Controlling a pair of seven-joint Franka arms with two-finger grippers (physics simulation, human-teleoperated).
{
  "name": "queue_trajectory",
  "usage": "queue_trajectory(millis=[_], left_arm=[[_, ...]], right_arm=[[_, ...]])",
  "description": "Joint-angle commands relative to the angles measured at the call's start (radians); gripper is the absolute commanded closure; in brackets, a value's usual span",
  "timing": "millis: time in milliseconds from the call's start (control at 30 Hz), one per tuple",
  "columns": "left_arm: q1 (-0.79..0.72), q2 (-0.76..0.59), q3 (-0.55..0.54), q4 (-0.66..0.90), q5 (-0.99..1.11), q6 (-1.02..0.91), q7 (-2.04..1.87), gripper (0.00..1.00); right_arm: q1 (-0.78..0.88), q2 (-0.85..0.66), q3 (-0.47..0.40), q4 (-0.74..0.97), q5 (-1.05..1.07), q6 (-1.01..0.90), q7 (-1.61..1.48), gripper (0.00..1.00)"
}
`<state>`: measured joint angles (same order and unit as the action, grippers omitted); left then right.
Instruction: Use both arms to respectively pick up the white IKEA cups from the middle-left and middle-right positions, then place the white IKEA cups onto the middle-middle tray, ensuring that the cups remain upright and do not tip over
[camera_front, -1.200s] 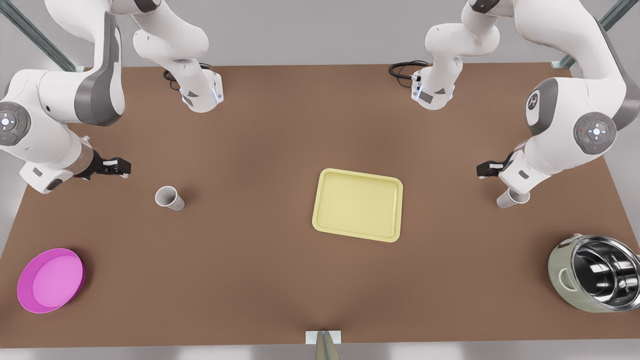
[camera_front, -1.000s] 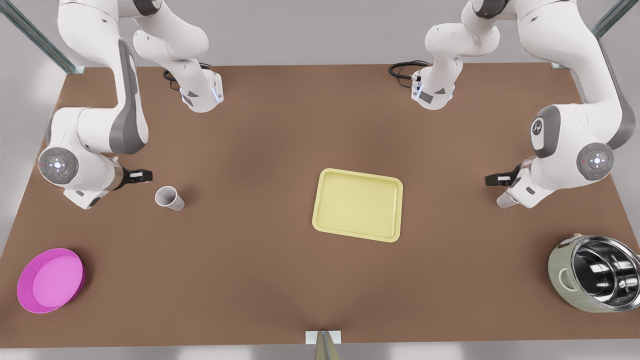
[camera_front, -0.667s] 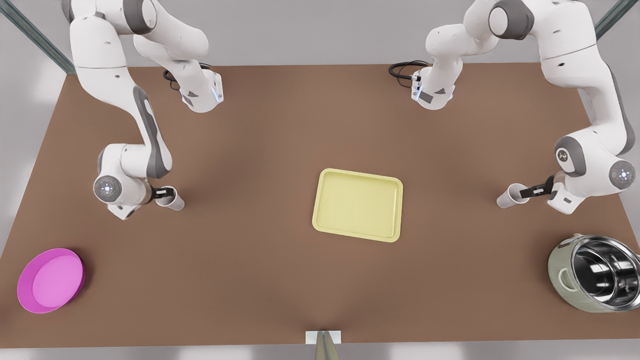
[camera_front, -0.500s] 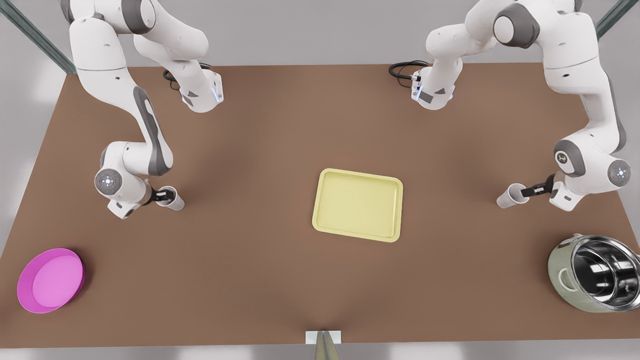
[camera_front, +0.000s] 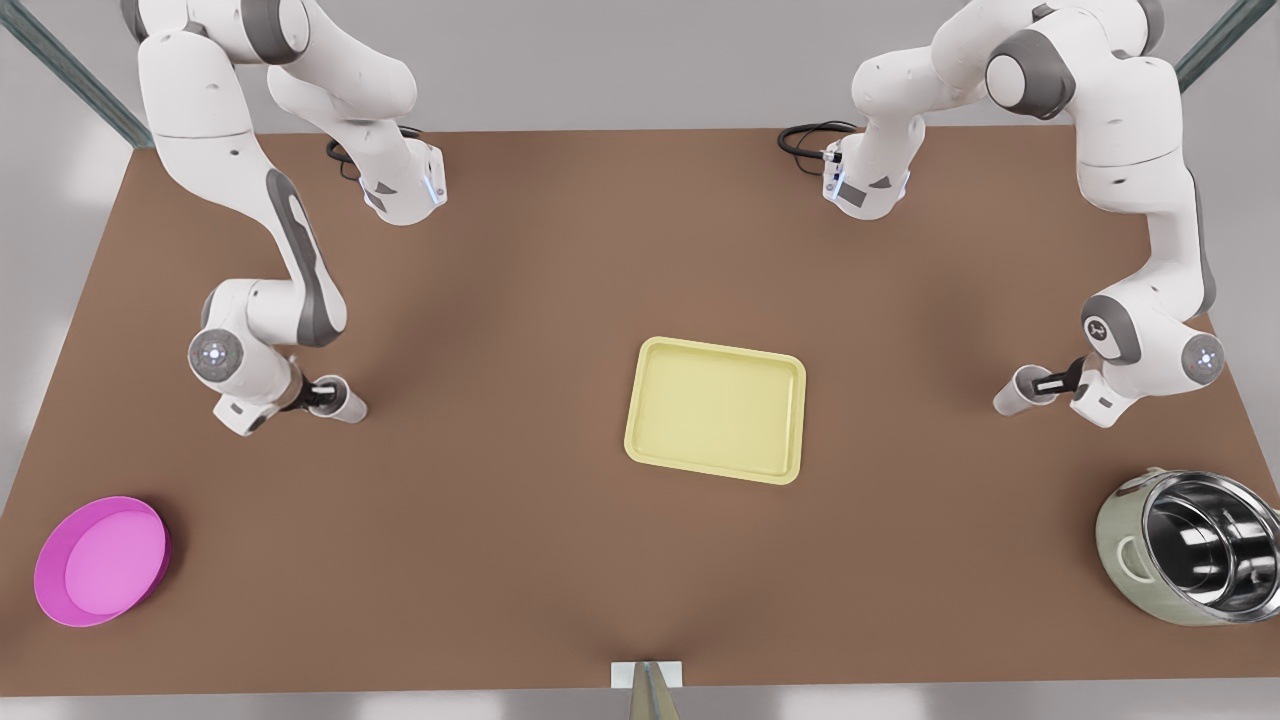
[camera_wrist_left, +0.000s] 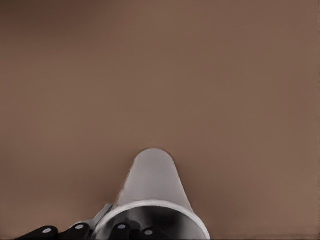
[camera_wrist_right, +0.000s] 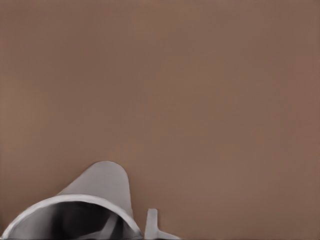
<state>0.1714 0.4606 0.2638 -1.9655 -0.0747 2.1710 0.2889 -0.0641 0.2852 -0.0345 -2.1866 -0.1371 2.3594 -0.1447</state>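
No readable text, labels, brands or numbers on anything in view.

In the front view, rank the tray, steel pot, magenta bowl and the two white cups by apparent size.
1. Tray, steel pot: look alike; the pot runs off the frame edge, so unranked.
2. Magenta bowl.
3. Two white cups, alike: one at the front view's left, one at its right.

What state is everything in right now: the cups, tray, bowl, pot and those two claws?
Left gripper's cup: upright on the table.
Right gripper's cup: upright on the table.
Left gripper: at its cup's rim.
Right gripper: at its cup's rim.
Tray: bare, no cup on it.
Magenta bowl: empty.
Steel pot: uncovered.
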Motion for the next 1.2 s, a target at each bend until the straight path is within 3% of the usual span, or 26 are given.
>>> queue_trajectory(millis=[0, 100, 200, 367, 467, 767, 800, 833, 867, 1133, 1167], left_arm=[[-0.006, -0.003, -0.001, 0.002, -0.016, -0.030, 0.101, 0.79], [-0.085, -0.111, -0.006, 0.007, -0.046, -0.048, 0.043, 0.79], [-0.133, -0.051, -0.190, 0.149, -0.134, -0.051, -0.287, 0.79], [-0.142, 0.019, -0.509, 0.188, -0.152, -0.040, -0.688, 0.79], [-0.227, 0.069, -0.520, 0.183, -0.091, -0.040, -0.774, 0.79], [-0.260, 0.125, -0.541, 0.175, -0.034, -0.037, -0.850, 0.79], [-0.260, 0.130, -0.541, 0.175, -0.034, -0.037, -0.849, 0.66], [-0.260, 0.130, -0.541, 0.175, -0.034, -0.037, -0.847, 0.17], [-0.257, 0.130, -0.541, 0.175, -0.034, -0.037, -0.846, 0.00], [-0.245, 0.066, -0.557, 0.177, -0.034, -0.135, -0.858, 0.00], [-0.245, 0.052, -0.557, 0.178, -0.033, -0.155, -0.872, 0.00]], right_arm=[[0.006, 0.005, 0.001, 0.010, -0.009, -0.049, -0.032, 0.79], [0.007, 0.022, 0.051, 0.037, -0.004, -0.049, -0.027, 0.79], [0.021, 0.019, 0.119, 0.149, 0.056, -0.127, -0.029, 0.79], [0.178, 0.074, 0.180, 0.323, 0.143, -0.141, -0.018, 0.79], [0.283, 0.140, 0.179, 0.412, 0.257, -0.141, -0.007, 0.79], [0.618, 0.307, 0.177, 0.662, 0.266, -0.134, 0.750, 0.79], [0.639, 0.351, 0.177, 0.721, 0.267, -0.134, 0.777, 0.79], [0.650, 0.393, 0.179, 0.769, 0.269, -0.131, 0.777, 0.79], [0.668, 0.434, 0.179, 0.809, 0.269, -0.129, 0.777, 0.79], [0.710, 0.535, 0.179, 0.847, 0.269, -0.060, 0.775, 0.79], [0.710, 0.537, 0.177, 0.844, 0.266, -0.054, 0.772, 0.36]])
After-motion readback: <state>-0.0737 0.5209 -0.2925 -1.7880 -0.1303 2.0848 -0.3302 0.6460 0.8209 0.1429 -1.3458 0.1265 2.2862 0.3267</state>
